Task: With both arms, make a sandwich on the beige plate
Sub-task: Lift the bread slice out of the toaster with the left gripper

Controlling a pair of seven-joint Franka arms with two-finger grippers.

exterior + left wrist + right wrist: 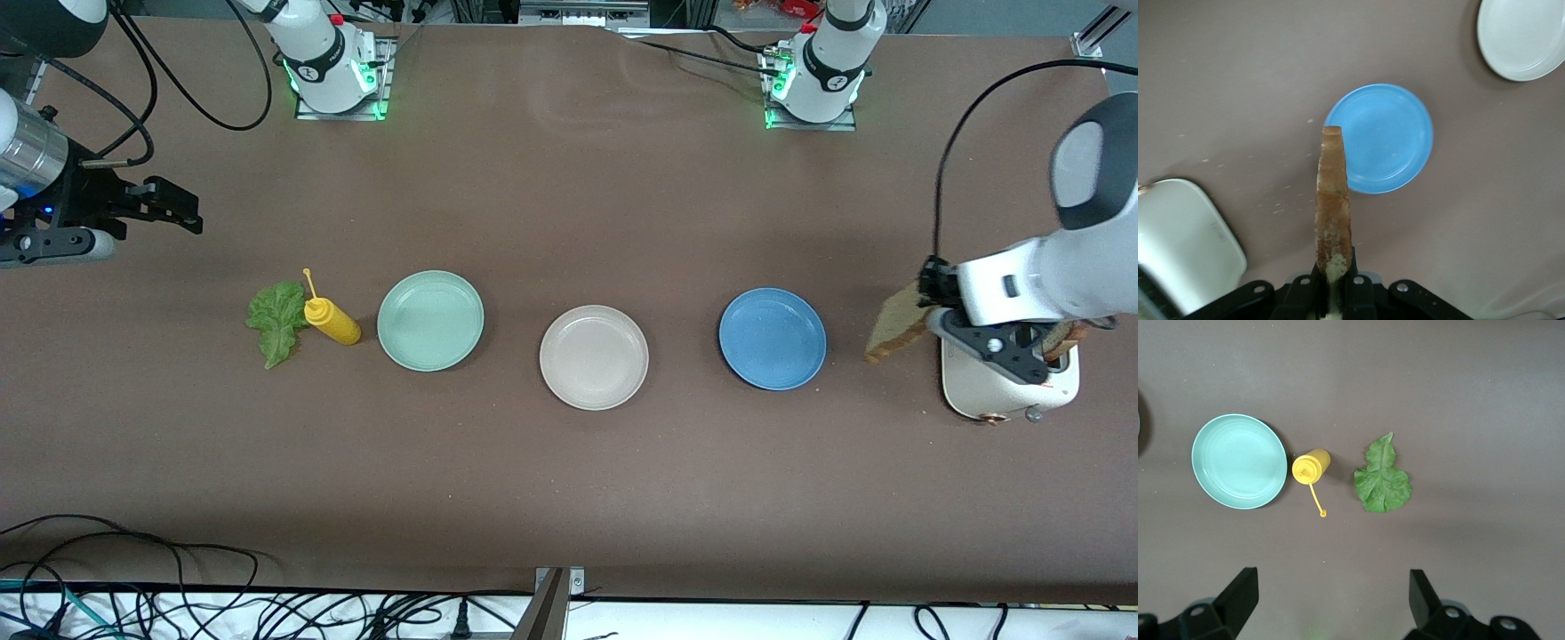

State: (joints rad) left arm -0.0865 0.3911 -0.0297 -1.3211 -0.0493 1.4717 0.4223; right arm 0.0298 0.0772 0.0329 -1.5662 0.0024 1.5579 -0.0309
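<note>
My left gripper (pixel 930 293) is shut on the edge of a brown bread slice (pixel 898 322), which it holds up on edge over the table between the white toaster (pixel 1009 391) and the blue plate (pixel 772 339). In the left wrist view the slice (pixel 1333 200) stands out from the shut gripper (pixel 1333 283). A second slice (pixel 1065 340) sits in the toaster. The beige plate (pixel 594 357) lies bare at the table's middle. A green lettuce leaf (pixel 277 322) lies toward the right arm's end. My right gripper (pixel 182 212) hangs open and holds nothing; below it are the leaf (pixel 1383 477) and bare table.
A yellow squeeze bottle (pixel 332 322) lies between the lettuce and the mint-green plate (pixel 430 320). The three plates form a row across the table. Cables run along the table edge nearest the front camera.
</note>
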